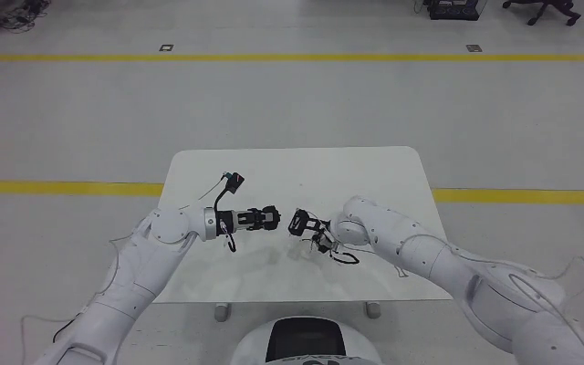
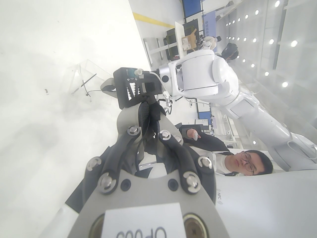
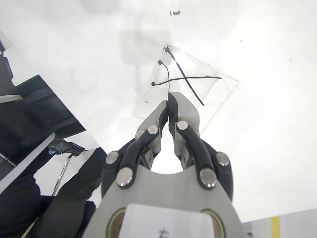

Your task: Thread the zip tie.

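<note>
Black zip tie (image 3: pixel 166 71) pinched in right pincer (image 3: pixel 169 100), above clear tray (image 3: pixel 218 92)

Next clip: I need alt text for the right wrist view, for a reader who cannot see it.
The right gripper is shut on the strap of a black zip tie, with a clear tray just beyond it on the white table. Two more zip ties lie crossed in the tray.

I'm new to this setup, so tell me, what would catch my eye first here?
The left claw points sideways, higher than the right claw, over the white table. The right one pinches a thin black zip tie, and past it sits a clear tray with two more ties lying crossed.
</note>
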Controlling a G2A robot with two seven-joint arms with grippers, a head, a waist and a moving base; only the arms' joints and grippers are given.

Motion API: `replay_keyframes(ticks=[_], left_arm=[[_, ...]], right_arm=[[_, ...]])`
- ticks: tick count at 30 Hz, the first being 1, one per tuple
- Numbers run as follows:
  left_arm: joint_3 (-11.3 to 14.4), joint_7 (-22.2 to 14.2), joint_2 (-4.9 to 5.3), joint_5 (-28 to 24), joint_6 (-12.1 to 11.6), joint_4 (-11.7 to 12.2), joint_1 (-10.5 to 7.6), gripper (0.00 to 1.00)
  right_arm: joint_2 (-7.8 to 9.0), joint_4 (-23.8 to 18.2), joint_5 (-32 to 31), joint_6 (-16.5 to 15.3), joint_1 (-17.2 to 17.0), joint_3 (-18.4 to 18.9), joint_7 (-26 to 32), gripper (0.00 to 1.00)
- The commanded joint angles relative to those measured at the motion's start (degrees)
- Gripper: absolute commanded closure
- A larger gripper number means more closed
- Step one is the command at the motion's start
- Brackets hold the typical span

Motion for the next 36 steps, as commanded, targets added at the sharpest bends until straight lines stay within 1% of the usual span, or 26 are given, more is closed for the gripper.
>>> replay_keyframes(ticks=[1,4,7,9,15,16,19,20,33,35,36], left_arm=[[0.0,0.0,0.00,0.0,0.0,0.0,0.00,1.00],[0.0,0.0,0.00,0.0,0.0,0.0,0.00,1.00],[0.0,0.0,0.00,0.0,0.0,0.0,0.00,1.00],[0.0,0.0,0.00,0.0,0.0,0.0,0.00,1.00],[0.0,0.0,0.00,0.0,0.0,0.0,0.00,1.00],[0.0,0.0,0.00,0.0,0.0,0.0,0.00,1.00],[0.0,0.0,0.00,0.0,0.0,0.0,0.00,1.00],[0.0,0.0,0.00,0.0,0.0,0.0,0.00,1.00],[0.0,0.0,0.00,0.0,0.0,0.0,0.00,1.00],[0.0,0.0,0.00,0.0,0.0,0.0,0.00,1.00],[0.0,0.0,0.00,0.0,0.0,0.0,0.00,1.00]], right_arm=[[1.15,-1.1,0.7,0.0,0.2,0.0,-0.8,1.00],[2.67,-2.7,1.4,0.0,0.2,0.0,-3.0,1.00],[4.66,-4.5,2.0,0.0,0.2,0.0,-7.0,1.00],[6.23,-5.4,3.0,0.0,0.1,0.0,-11.0,1.00],[10.61,-8.0,3.9,0.0,-0.8,0.0,-20.1,1.00],[11.54,-8.7,4.3,0.0,-1.0,0.0,-22.7,1.00],[13.65,-10.6,5.3,0.0,-1.6,0.0,-28.3,1.00],[14.10,-10.8,5.6,0.0,-1.6,0.0,-29.1,1.00],[14.09,-10.9,5.7,0.1,-1.8,0.1,-29.4,1.00],[14.38,-11.3,5.7,0.0,-3.0,1.2,-33.1,1.00],[14.69,-11.9,5.8,0.0,-3.8,1.8,-36.2,1.00]])
